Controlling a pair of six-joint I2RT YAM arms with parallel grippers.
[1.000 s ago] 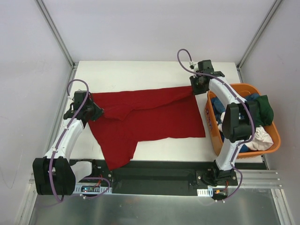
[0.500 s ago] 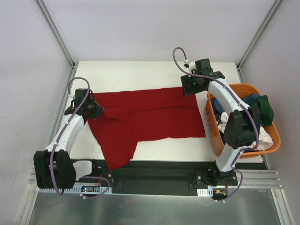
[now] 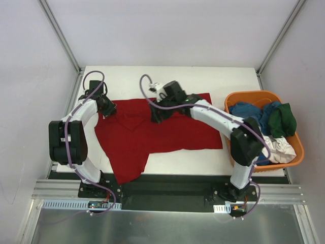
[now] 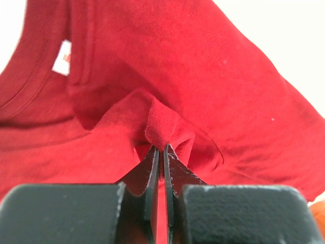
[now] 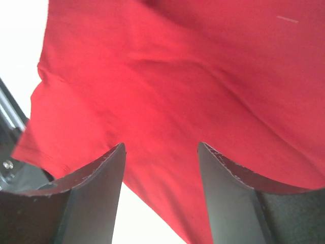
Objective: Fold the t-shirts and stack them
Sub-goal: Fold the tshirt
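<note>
The dark red t-shirt [image 3: 162, 129] lies spread on the white table, one part hanging over the near edge. My left gripper [image 3: 108, 109] is shut on a pinched fold of its left edge; the left wrist view shows the red cloth [image 4: 162, 132] bunched between the tips, with the collar and a white label to the left. My right gripper [image 3: 155, 116] is open and empty, above the middle of the shirt; the red cloth [image 5: 193, 81] fills its wrist view. Blue [image 3: 249, 112], dark green [image 3: 282, 120] and white [image 3: 279, 148] t-shirts lie in the basket.
An orange plastic basket [image 3: 231, 133] stands at the table's right side. Metal frame posts rise at the back corners. The table's near edge runs along a black rail by the arm bases.
My right gripper has let go of the shirt's far right corner and swung left over the middle of the shirt. My left gripper has moved a little farther back, still holding the cloth.
</note>
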